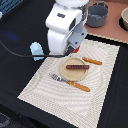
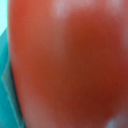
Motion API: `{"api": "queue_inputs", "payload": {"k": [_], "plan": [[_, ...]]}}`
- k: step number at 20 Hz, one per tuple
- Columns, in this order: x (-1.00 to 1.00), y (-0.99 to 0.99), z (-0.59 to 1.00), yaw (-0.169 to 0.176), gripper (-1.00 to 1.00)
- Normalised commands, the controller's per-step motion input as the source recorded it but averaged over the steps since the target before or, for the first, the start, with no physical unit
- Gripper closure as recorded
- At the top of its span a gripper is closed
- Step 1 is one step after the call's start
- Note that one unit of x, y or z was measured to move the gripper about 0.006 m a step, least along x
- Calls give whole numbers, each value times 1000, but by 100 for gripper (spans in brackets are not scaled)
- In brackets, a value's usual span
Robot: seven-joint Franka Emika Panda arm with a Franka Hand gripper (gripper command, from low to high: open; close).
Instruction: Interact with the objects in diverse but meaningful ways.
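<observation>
The wrist view is filled almost wholly by the small red tomato (image 2: 70, 60), a smooth, glossy orange-red surface blurred by closeness, with a teal strip at one edge. In the exterior view only a sliver of red (image 1: 75, 49) shows under the white arm, against the mat's far edge beside the round tan plate (image 1: 64, 73) that carries the brown sausage stick (image 1: 76, 66). The hand (image 1: 71, 48) is partly hidden under the arm, so whether its fingers are apart or clamped on the tomato cannot be told; the pale blue cup (image 1: 36, 50) stands on the dark worktop (image 1: 20, 25) just off the mat.
</observation>
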Motion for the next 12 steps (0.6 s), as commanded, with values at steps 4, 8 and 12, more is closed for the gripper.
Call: {"api": "queue_inputs", "payload": {"k": [4,8,12], "plan": [[-469,-669,2,0,100],[-534,-619,0,0,100],[-601,-550,-11,0,100]]}}
